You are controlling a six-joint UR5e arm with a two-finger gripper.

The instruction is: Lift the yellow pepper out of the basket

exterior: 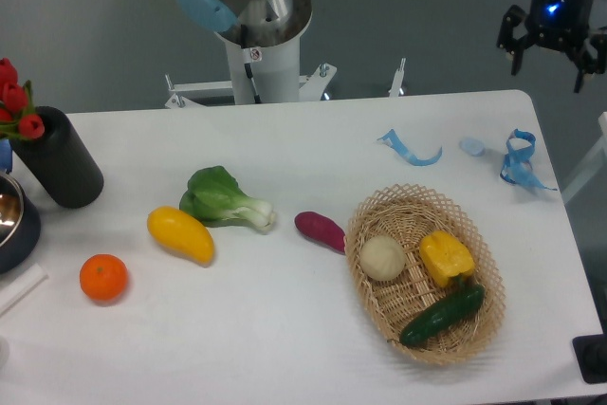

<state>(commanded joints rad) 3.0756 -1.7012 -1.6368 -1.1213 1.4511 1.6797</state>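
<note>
Gripper: the black two-finger gripper (551, 52) is hanging at the upper right, beyond the table's far edge, its fingers spread wide and holding nothing.
Yellow pepper: the small blocky bright-yellow pepper (446, 257) is sitting inside the oval woven light-tan wicker basket (368, 222), toward its right side.
Basket neighbours: a pale round onion (382, 258) is lying left of the pepper; a dark green cucumber (441, 315) is lying just below it.
Table: the white table (285, 348) is also carrying a purple sweet potato (320, 230) just left of the basket, a green bok choy (224, 198), a smooth oval yellow fruit (180, 234) and an orange (103, 277).
</note>
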